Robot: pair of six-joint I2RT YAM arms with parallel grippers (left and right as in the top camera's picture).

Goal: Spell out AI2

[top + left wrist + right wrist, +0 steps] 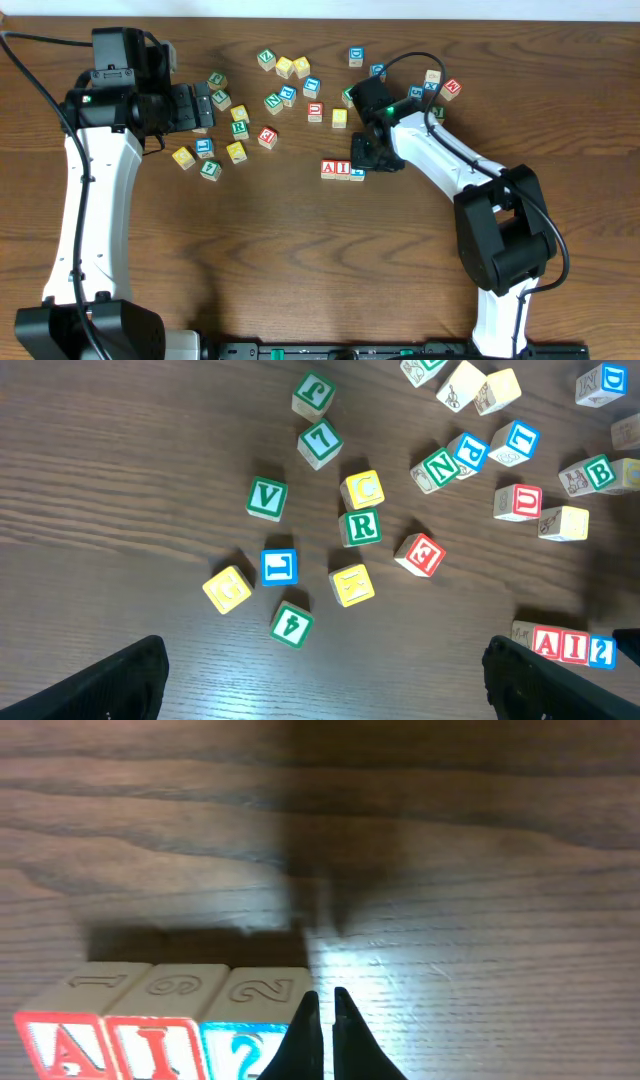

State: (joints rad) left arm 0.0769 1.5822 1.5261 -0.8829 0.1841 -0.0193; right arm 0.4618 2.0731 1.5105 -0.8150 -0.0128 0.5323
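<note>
Three cubes stand side by side in a row on the wooden table: the red A (328,169), the red I (343,169) and the blue 2 (357,173). The right wrist view shows A (60,1045), I (155,1045) and 2 (245,1045) close up, touching each other. My right gripper (323,995) is shut and empty, its tips against the right edge of the 2 cube. In the overhead view this gripper (368,160) sits just right of the row. My left gripper (203,107) hangs open far to the left, above loose letter cubes, holding nothing.
Several loose letter cubes lie scattered across the back of the table, among them a green R (361,527), a red E (420,554), a blue L (279,566) and a green 4 (291,624). More cubes sit behind the right arm (440,85).
</note>
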